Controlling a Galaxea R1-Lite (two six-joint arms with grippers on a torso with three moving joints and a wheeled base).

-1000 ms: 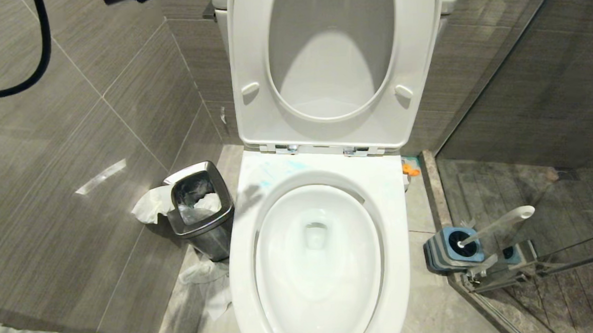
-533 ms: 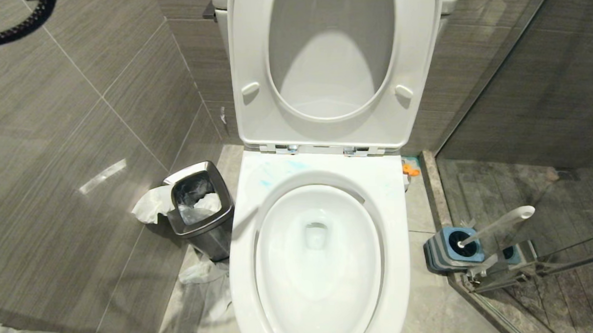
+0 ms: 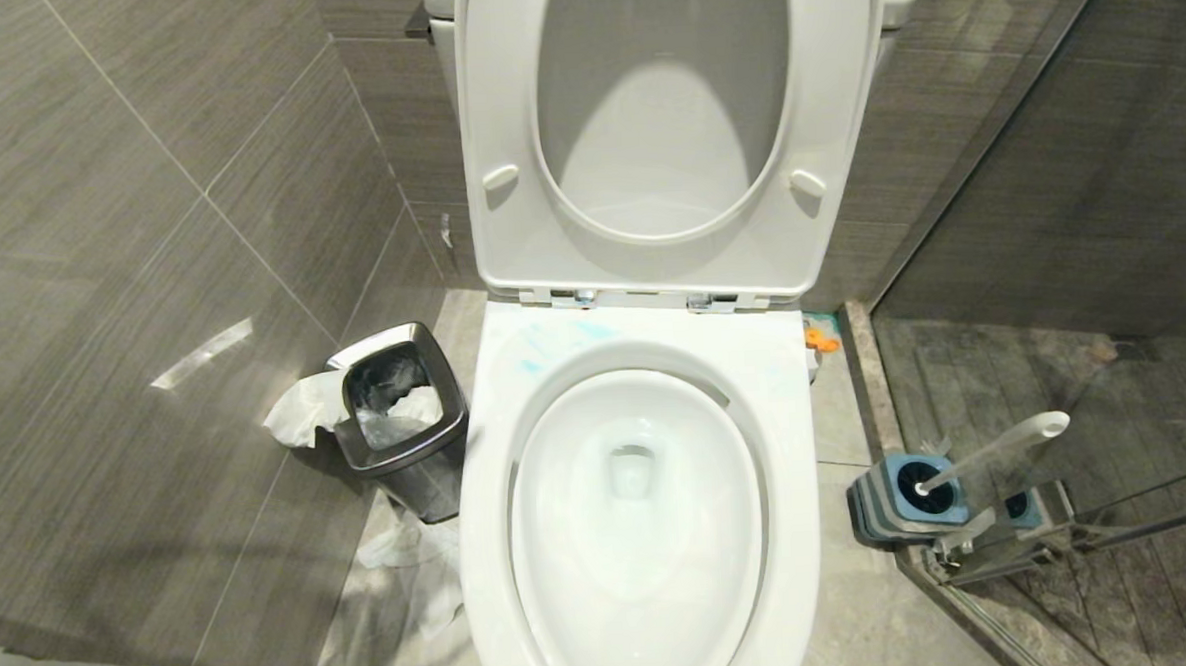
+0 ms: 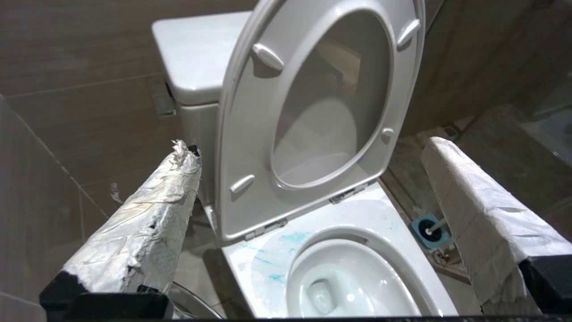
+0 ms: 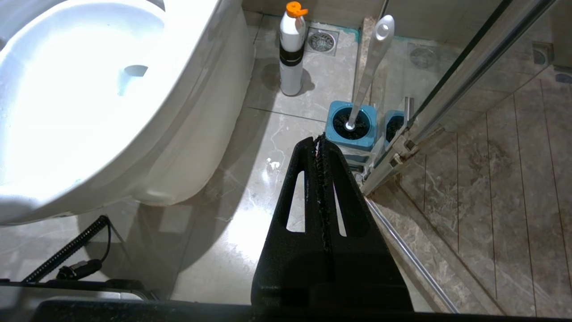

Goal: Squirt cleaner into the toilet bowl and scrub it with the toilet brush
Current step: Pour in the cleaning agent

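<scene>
Toilet bowl (image 3: 638, 531) sits open in the middle of the floor, seat and lid (image 3: 664, 130) tipped up against the tank, with turquoise cleaner (image 4: 286, 250) smeared across the back of its rim and a few streaks running toward the basin. Close to its left stands a small steel waste bin (image 3: 400, 421), stuffed with crumpled tissue, more tissue (image 3: 301, 406) hanging beside it and lying on the floor in front. My left fingers (image 4: 313, 174), wrapped in white paper, are spread wide and hold nothing; they hang above the bowl's left rear, framing the raised seat. Right of the bowl, a white cleaner bottle (image 5: 292, 49) with an orange cap stands upright on the tiles near a floor drain (image 5: 321, 41). Further right, the toilet brush (image 3: 993, 448) leans in its blue-and-grey holder (image 3: 906, 504), just beside the glass shower door's metal frame (image 5: 456, 85). My right fingers (image 5: 318, 145) are pressed together, empty, low over the floor, pointing at that holder.
</scene>
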